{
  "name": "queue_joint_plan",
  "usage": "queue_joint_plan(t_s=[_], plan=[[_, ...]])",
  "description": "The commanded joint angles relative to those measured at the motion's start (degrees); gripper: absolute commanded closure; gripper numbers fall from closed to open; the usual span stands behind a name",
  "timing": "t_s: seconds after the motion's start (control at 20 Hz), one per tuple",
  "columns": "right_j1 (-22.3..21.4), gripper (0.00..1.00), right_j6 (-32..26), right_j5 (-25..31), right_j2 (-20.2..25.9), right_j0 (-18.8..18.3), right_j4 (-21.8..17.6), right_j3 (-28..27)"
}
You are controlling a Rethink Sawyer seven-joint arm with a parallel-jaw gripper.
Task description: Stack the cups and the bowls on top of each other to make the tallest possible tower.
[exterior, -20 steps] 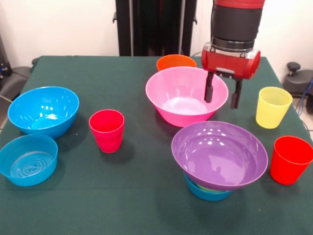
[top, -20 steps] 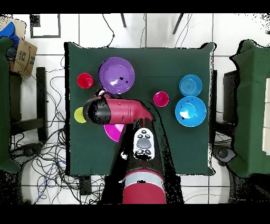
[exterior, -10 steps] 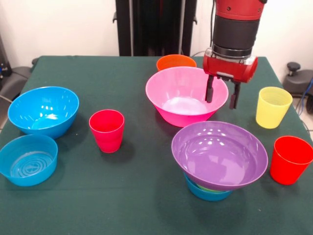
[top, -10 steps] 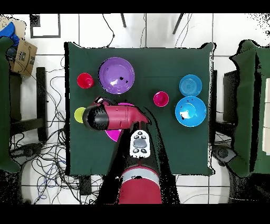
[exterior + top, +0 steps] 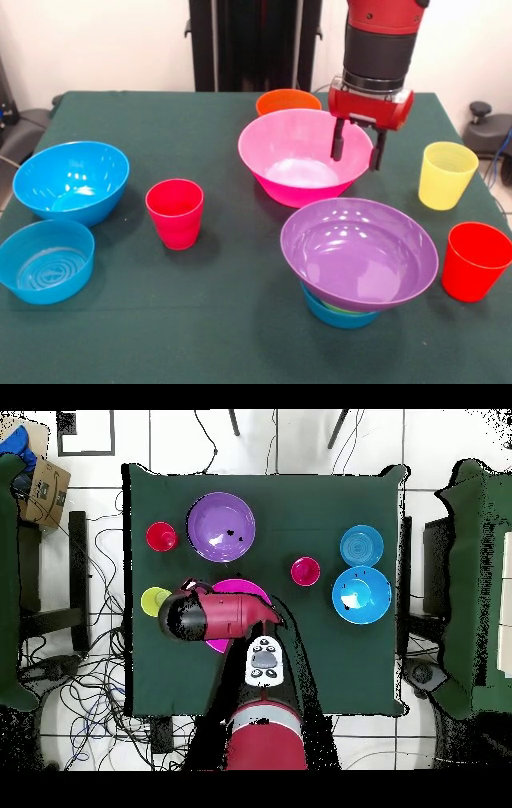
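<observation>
My gripper [image 5: 356, 154] is open and empty, hanging over the right rim of the big pink bowl [image 5: 296, 156], one finger inside the rim and one outside. A small orange bowl [image 5: 287, 101] sits just behind the pink one. The purple bowl [image 5: 358, 250] rests on a small blue bowl [image 5: 336, 314] with a lime green bowl nested in it. A yellow cup [image 5: 446, 174] and a red cup [image 5: 475, 261] stand at the right, and another red cup [image 5: 174, 213] stands left of centre. In the overhead view the arm [image 5: 215, 616] covers part of the pink bowl [image 5: 240, 590].
At the left are a deep blue bowl [image 5: 70, 180] and a shallow blue bowl [image 5: 46, 261]. The green tablecloth [image 5: 160, 120] covers the whole table. Overhead, cables lie on the floor around the table and a cardboard box [image 5: 40, 492] sits at the upper left.
The gripper has shifted a little back toward the robot and leftward over the pink bowl's rim, staying open. No cup or bowl has moved.
</observation>
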Motion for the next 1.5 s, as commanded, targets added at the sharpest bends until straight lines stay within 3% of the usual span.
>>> queue_joint_plan(t_s=[0.05, 0.7, 1.3, 1.35, 1.5], plan=[[5.3, 0.0, 2.0, -6.0, 2.9, 0.7, -5.0, 2.1], [11.0, 0.0, 3.1, -10.8, 2.3, 1.5, -5.0, -0.5], [12.1, 0.0, 4.7, -11.4, -0.1, 4.2, -3.0, -1.5], [12.1, 1.0, 5.3, -12.3, -0.8, 4.7, -2.7, -1.5], [12.1, 1.0, 5.9, -13.2, -1.6, 5.4, -2.4, -1.4]])
